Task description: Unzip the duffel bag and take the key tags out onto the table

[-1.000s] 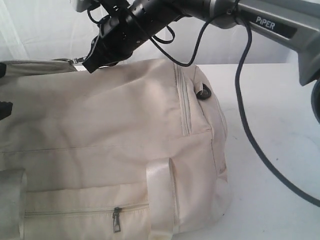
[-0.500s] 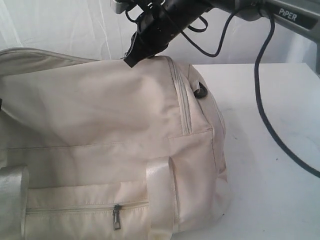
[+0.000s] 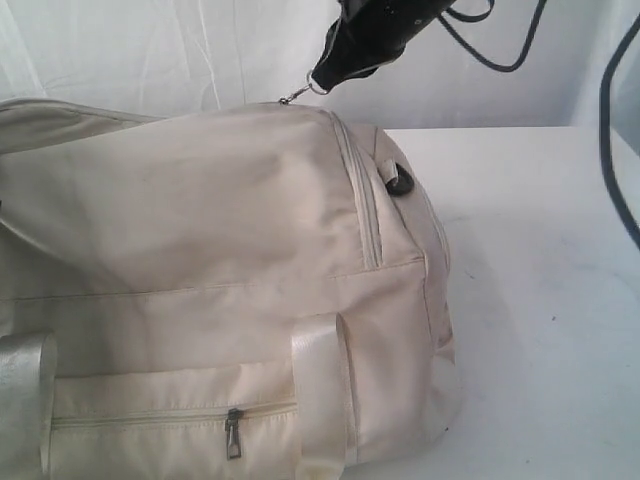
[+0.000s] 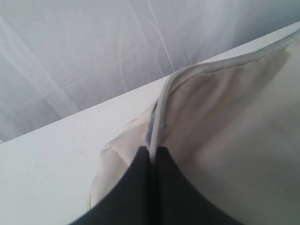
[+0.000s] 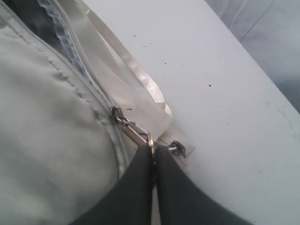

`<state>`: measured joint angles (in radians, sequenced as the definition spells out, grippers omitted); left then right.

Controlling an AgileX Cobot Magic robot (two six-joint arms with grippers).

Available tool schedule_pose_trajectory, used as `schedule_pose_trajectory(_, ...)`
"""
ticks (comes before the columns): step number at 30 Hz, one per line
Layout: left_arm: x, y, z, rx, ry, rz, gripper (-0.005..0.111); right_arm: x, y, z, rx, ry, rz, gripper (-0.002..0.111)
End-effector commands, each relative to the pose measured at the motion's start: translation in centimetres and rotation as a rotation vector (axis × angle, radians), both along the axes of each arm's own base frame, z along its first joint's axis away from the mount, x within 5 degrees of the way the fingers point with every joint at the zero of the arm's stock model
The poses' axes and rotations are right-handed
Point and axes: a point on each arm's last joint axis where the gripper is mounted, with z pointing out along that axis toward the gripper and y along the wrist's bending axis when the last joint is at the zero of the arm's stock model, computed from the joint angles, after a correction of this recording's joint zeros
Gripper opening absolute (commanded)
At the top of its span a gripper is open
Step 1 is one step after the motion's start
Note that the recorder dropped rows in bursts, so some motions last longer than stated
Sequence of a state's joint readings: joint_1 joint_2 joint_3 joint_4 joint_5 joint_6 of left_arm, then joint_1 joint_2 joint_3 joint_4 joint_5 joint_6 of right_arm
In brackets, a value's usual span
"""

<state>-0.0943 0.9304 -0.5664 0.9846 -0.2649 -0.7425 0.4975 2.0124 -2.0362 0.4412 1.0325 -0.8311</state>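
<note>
The right gripper, jaws pinching the zipper pull, has hauled it toward three o'clock across the bag. The left gripper pinches its fabric. Unzipping looks nearly complete.

Matt cream cloth duffel bag, shiny metal zipper pull, smooth white table

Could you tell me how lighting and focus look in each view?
Exterior view: soft, hazy light; the duffel bag looks washed out, the right gripper a dark shape. Left wrist view: the left gripper is a blurred black silhouette. Right wrist view: the zipper pull is fairly sharp, the table bright.
</note>
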Motion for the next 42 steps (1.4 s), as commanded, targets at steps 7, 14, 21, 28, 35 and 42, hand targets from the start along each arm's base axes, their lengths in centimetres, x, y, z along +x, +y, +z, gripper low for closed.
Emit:
schedule_pose_trajectory(7,-0.2,0.6,0.1,0.007,0.015,0.054,0.000,-1.8,-2.8,3.2,-0.017,0.020,0.013,0.000)
schedule_pose_trajectory(14,-0.2,0.6,0.1,0.001,0.016,0.056,0.000,-3.2,-3.5,4.3,-0.036,0.041,0.037,0.000)
schedule_pose_trajectory(21,-0.2,0.6,0.1,-0.005,0.017,0.057,0.000,-4.7,-5.0,3.4,-0.095,0.071,0.036,0.000)
schedule_pose_trajectory(28,-0.2,0.6,0.1,-0.005,0.017,0.057,0.000,-6.8,-5.5,2.1,-0.084,0.141,0.075,0.000)
schedule_pose_trajectory(35,-0.2,0.6,0.1,-0.005,0.017,0.057,0.000,-10.2,-7.0,3.3,-0.065,0.139,0.079,0.000)
schedule_pose_trajectory(42,-0.2,0.5,0.2,-0.021,0.011,0.052,0.000,-14.0,-8.3,3.4,-0.040,0.189,0.048,0.000)
